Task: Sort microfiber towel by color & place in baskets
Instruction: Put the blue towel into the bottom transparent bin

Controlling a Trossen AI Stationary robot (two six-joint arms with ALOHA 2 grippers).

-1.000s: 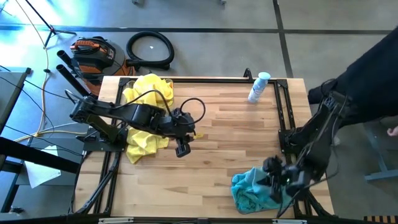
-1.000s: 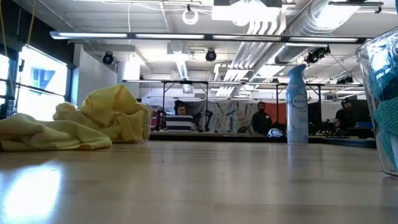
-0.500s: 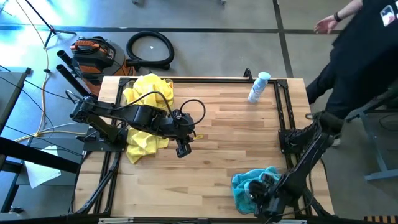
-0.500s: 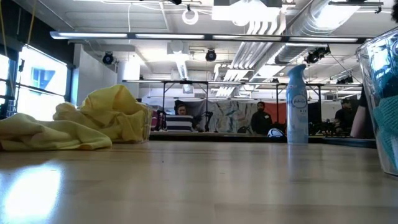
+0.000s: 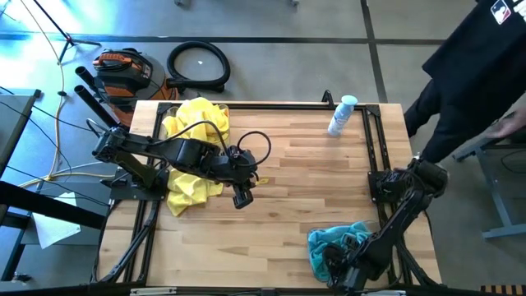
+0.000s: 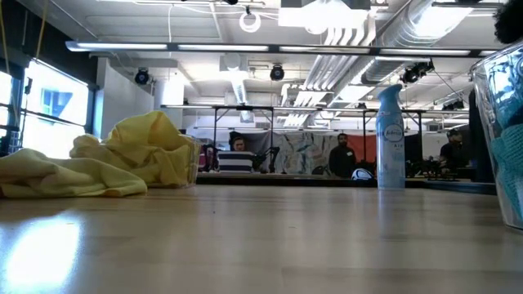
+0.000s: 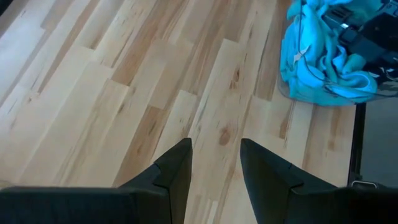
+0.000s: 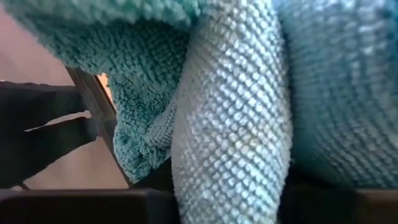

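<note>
Two heaps of towels sit on the wooden desk (image 5: 296,181). The yellow towels (image 5: 193,136) are piled at the far left corner, in and around a clear basket (image 6: 189,163) that you can only just see from the low view. The teal towels (image 5: 333,247) are bunched up in the other clear basket (image 6: 494,131) at the near right corner.

The left hand (image 5: 241,197) hangs over the middle of the desk, just beside the yellow pile. Its two dark fingers (image 7: 174,171) are apart and hold nothing; only bare wood shows between them.

The right hand (image 5: 345,261) is down on the teal towels, pushed right into the soft cloth. Fuzzy teal cloth fills its own view, and its fingers are opening.

A white and blue spray bottle (image 5: 341,115) stands at the far right of the desk, well apart from both heaps. A person in dark clothes (image 5: 477,74) stands past the right edge.
</note>
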